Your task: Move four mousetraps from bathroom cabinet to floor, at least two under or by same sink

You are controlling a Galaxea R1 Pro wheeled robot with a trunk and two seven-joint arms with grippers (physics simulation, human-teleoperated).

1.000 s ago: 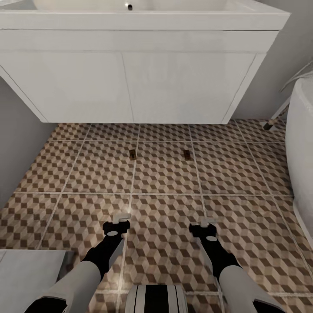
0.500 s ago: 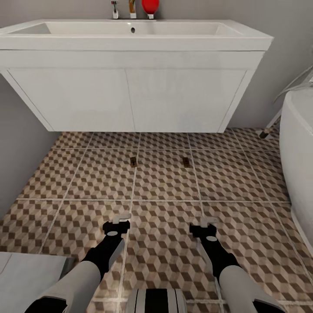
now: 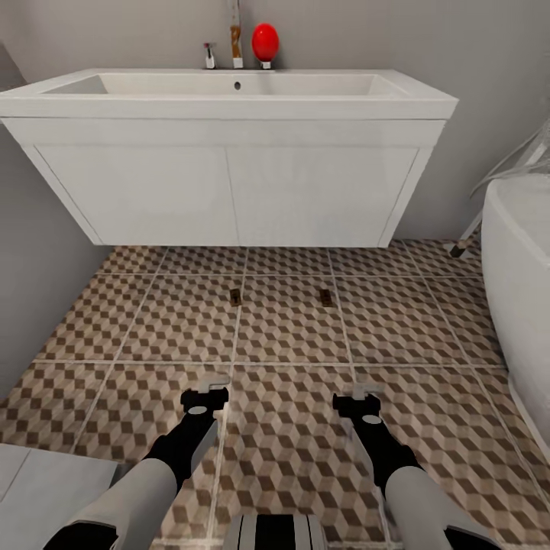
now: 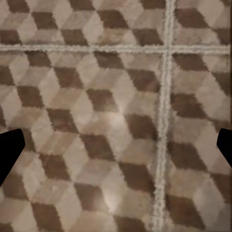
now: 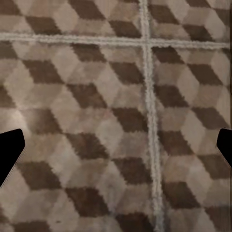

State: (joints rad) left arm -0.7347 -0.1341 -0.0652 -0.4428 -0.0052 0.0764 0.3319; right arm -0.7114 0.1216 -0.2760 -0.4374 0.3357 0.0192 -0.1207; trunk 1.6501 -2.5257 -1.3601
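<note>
With both pincers (image 3: 205, 396) (image 3: 357, 394) hanging wide open and empty, rolling toward twelve o'clock is risking crushing two mousetraps (image 3: 235, 297) (image 3: 326, 297) lying before the sink (image 3: 229, 114).

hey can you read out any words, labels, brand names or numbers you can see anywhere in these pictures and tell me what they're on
There is no readable text in any view.
The sink, its white vanity, the red object behind the basin and the bathtub: no markings.
The two mousetraps on the bathroom floor: too small to show any print.
</note>
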